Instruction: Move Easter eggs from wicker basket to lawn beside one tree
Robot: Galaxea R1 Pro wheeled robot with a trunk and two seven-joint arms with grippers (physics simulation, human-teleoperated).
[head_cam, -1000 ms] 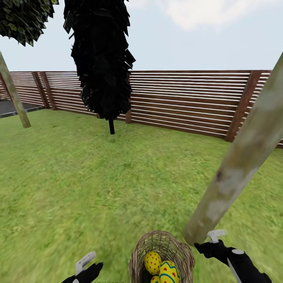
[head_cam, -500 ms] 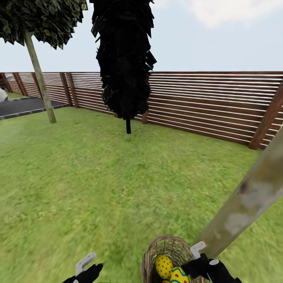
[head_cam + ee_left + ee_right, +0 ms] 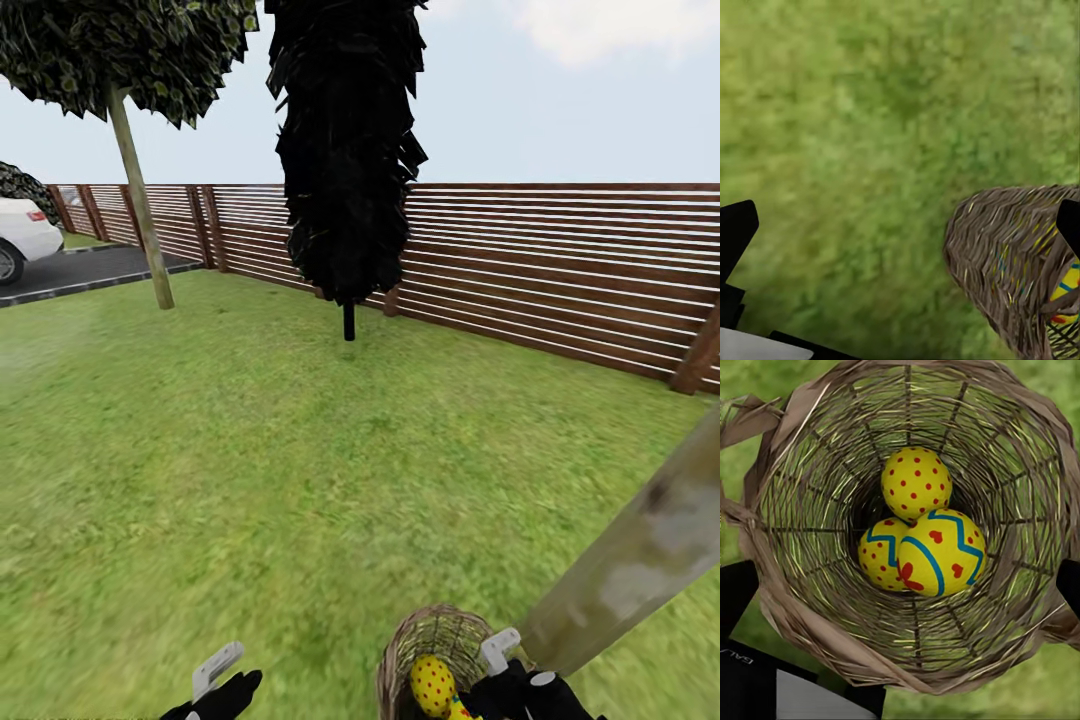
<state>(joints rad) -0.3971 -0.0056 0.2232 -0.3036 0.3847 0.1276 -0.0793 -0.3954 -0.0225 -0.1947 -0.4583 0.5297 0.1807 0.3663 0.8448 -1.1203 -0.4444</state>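
The wicker basket (image 3: 425, 645) stands on the lawn (image 3: 250, 450) at the lower edge of the head view, just left of the foot of a leaning pale tree trunk (image 3: 635, 565). Looking down into the basket (image 3: 802, 510), I see three Easter eggs: a red-dotted one (image 3: 916, 484), a large one with blue zigzags (image 3: 941, 551) and a third (image 3: 879, 561) beneath them. My right gripper (image 3: 497, 660) hovers open over the basket's right rim, its fingers (image 3: 736, 589) wide apart. Open above the grass, my left gripper (image 3: 215, 680) is left of the basket (image 3: 1009, 259).
A black column-shaped tree (image 3: 348, 150) stands ahead by the slatted fence (image 3: 560, 260). Another pale-trunked tree (image 3: 140, 210) grows at the far left, near a paved strip with a white car (image 3: 20, 235). Open grass lies between.
The view has swung left, so tree, fence and basket have slid right. My right gripper has come from beside the trunk's foot to over the basket's rim. The left gripper has held still.
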